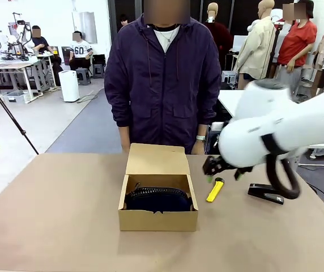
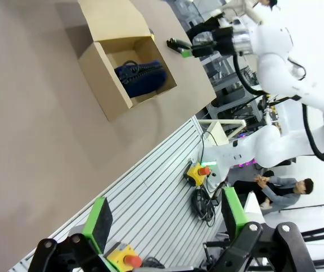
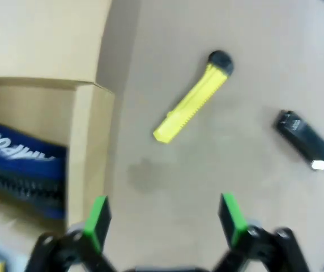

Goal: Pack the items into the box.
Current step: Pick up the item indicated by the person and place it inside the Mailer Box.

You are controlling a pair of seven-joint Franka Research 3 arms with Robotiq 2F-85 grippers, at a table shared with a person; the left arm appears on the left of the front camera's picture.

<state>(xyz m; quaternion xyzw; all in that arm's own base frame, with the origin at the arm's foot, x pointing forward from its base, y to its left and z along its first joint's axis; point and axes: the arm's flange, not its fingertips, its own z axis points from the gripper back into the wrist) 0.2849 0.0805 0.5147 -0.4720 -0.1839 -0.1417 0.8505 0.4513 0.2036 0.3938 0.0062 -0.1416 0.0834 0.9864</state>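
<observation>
1. Worktop (image 1: 54, 215), broad and brown: packing looks partway done, with two items lying loose on it, right of the box.
2. Small brown cardboard box (image 1: 157, 220), flap lid open, holds the dark navy soft pouch (image 1: 158, 199).
3. Right jaws, spread wide and empty, hover near the knife. Left jaws, likewise released, hang well away from the box.
4. Black desk stapler (image 1: 265, 194) lies farthest right.
5. Slim yellow utility knife (image 1: 215, 190) seems the current target. Next: centre over it, descend, and close across its narrow width.

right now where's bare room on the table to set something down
Bare tabletop left of the brown cardboard box and in front of it. Crowded on its right: slim yellow utility knife, black stapler, open right gripper above.
</observation>
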